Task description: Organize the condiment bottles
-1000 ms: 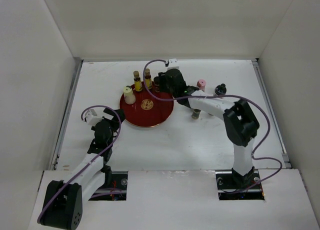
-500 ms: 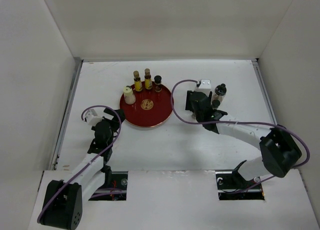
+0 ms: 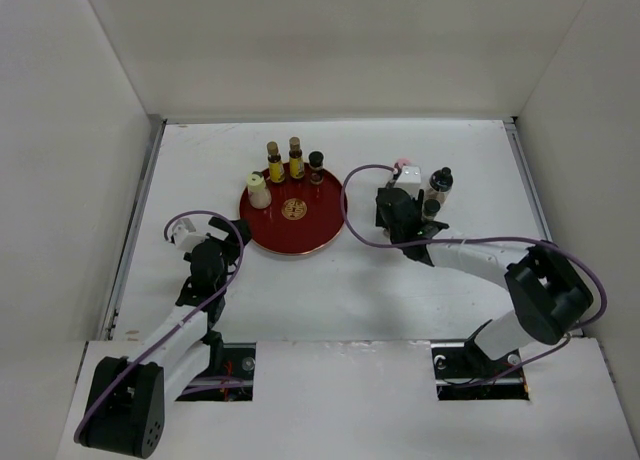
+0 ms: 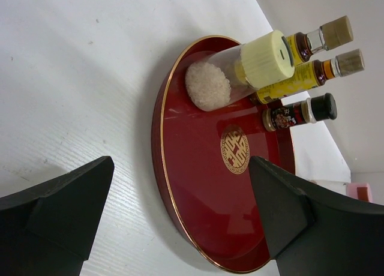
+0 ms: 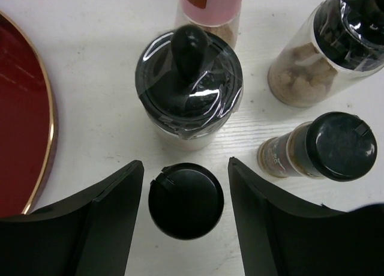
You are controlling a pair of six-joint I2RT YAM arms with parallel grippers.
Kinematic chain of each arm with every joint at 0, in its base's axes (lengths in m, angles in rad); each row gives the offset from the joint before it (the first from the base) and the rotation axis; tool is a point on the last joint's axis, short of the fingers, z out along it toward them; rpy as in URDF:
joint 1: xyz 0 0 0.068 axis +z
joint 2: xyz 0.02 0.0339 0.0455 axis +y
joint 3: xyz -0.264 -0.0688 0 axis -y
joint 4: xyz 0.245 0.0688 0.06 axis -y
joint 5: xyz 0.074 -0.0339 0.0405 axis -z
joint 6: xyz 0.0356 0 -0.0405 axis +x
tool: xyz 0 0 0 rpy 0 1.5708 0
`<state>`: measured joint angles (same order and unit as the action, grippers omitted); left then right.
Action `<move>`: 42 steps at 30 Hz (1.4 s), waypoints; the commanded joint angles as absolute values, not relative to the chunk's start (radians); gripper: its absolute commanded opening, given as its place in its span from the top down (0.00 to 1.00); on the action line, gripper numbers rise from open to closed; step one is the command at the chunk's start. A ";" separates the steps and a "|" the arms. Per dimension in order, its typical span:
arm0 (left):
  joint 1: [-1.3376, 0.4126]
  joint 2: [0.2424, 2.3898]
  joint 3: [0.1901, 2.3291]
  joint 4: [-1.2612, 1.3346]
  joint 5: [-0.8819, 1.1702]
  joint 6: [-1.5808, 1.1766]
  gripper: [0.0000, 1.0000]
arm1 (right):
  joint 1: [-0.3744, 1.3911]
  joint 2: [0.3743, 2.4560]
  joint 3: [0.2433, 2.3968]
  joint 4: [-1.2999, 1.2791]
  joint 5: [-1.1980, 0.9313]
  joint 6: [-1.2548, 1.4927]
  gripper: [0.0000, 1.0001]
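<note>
Since a second ago our right gripper (image 5: pixel 186 168) swung off the tray (image 4: pixel 192 186) to the loose bottles (image 5: pixel 324 147) beside it, jaws spread around a black-capped shaker (image 5: pixel 186 200), left gripper (image 4: pixel 180 180) gaping too, and we couldn't read the label (image 4: pixel 285 116) on the tray's dark-capped bottle (image 4: pixel 303 111).

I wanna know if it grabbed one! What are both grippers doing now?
Left gripper: open, empty.
Right gripper: open, jaws either side of a black-capped bottle.

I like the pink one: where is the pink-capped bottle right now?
In the right wrist view the pink-capped bottle stands on the table at the top edge, just behind the knob-lidded shaker, right of the red tray.
</note>
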<state>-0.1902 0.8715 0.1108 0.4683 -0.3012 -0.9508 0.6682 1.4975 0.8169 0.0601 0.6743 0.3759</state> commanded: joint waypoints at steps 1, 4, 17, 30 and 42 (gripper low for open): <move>-0.186 0.851 0.130 0.520 -0.296 -0.951 0.00 | 0.660 1.499 0.851 0.097 0.680 0.399 0.41; -0.182 0.857 0.129 0.520 -0.292 -0.954 0.00 | 0.657 1.479 0.847 0.100 0.676 0.405 0.62; -0.127 0.804 0.089 0.505 -0.290 -1.006 0.00 | 0.887 1.604 1.168 0.207 0.511 0.324 0.68; -0.064 0.756 0.075 0.460 -0.245 -1.048 0.00 | 1.045 2.065 1.670 0.158 0.420 0.252 0.68; -0.067 0.756 0.077 0.460 -0.247 -1.043 0.00 | 1.042 2.227 1.773 0.140 0.417 0.236 0.67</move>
<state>-0.0723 0.7666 0.0803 0.4366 -0.2535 -1.0328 1.0470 2.2196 1.7126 0.1108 0.4271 0.2459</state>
